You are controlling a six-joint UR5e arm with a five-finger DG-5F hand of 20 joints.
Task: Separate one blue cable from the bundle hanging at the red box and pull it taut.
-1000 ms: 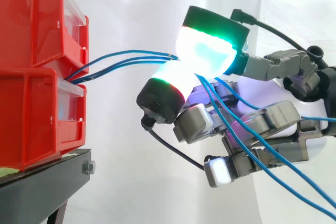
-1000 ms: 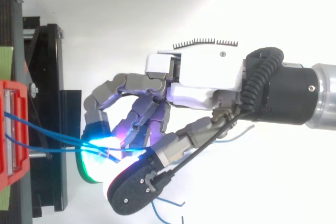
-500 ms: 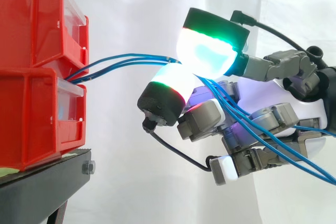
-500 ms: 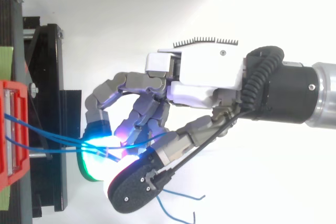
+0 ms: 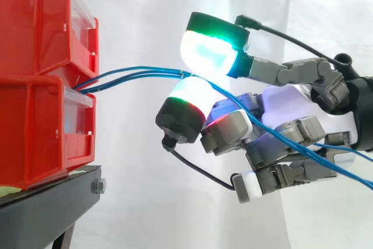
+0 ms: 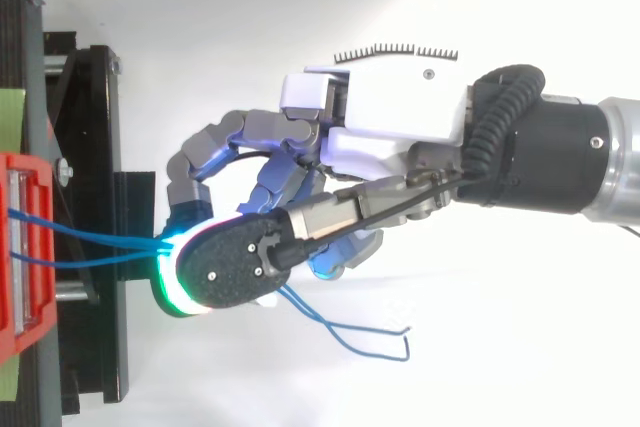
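Several blue cables (image 5: 137, 73) come out between the two stacked red bins (image 5: 41, 80) and run almost level to the right. My hand (image 5: 303, 112) holds them about a hand's width from the bins. Two glowing fingertips (image 5: 208, 51) are pinched together on the strands where they meet. Past the pinch the cables slope down across the curled fingers toward the lower right. In the top view the hand (image 6: 390, 132) reaches left toward the red bin (image 6: 22, 247), and the cables (image 6: 100, 247) converge under a dark fingertip. Loose cable ends (image 6: 360, 339) trail below the hand.
The bins sit on a black stand (image 5: 46, 208), whose frame (image 6: 90, 197) lies just left of the fingertips in the top view. A white curtain (image 5: 151, 190) hangs behind. Open space lies below the hand.
The upper fingertip has swung left over the lower one, closing the pinch. The cables between bin and hand have straightened and levelled. The loose ends have shifted right below the hand.
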